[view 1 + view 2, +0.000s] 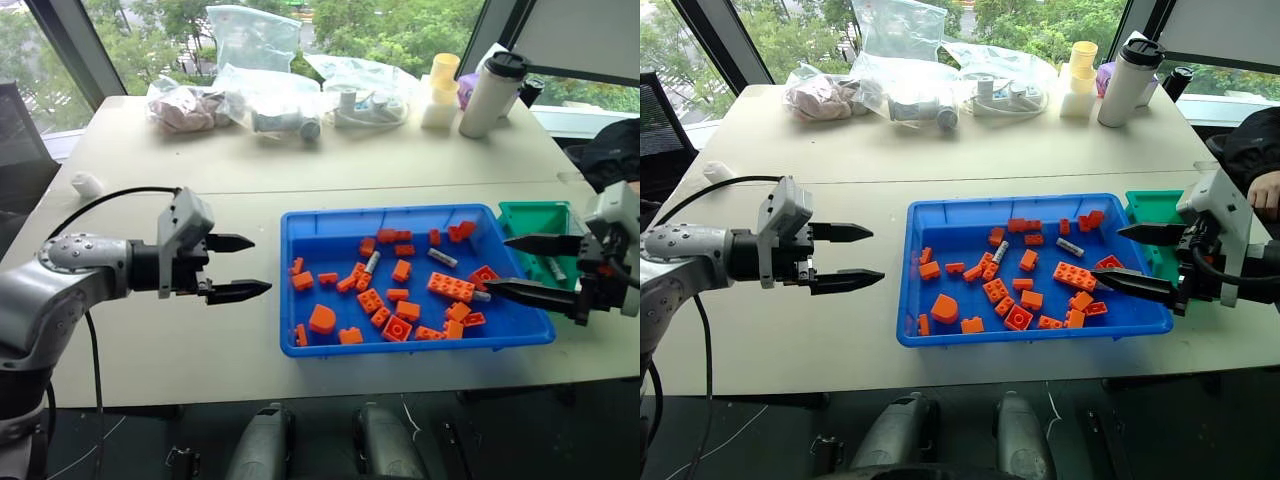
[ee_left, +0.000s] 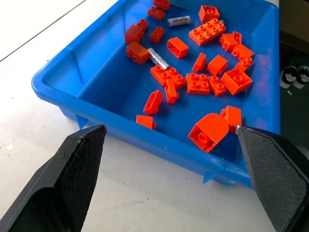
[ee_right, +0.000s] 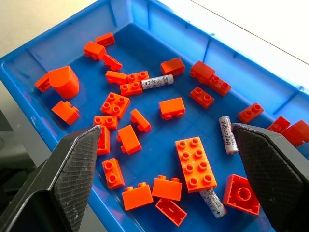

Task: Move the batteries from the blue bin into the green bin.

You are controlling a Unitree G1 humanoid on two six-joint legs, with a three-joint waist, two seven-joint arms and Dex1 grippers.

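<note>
**Both claws wide open, nothing held**

You see three batteries (image 3: 156, 82) lying among orange bricks (image 3: 195, 163) in the blue bin (image 1: 330, 225); the green bin (image 1: 530, 216) touches its right end; the right gripper (image 1: 527, 267) hovers there, the left gripper (image 1: 236, 267) beside the bin's left side.

Batteries (image 3: 228, 134) lie among bricks (image 3: 194, 164) in the bin (image 1: 310, 227)
</note>
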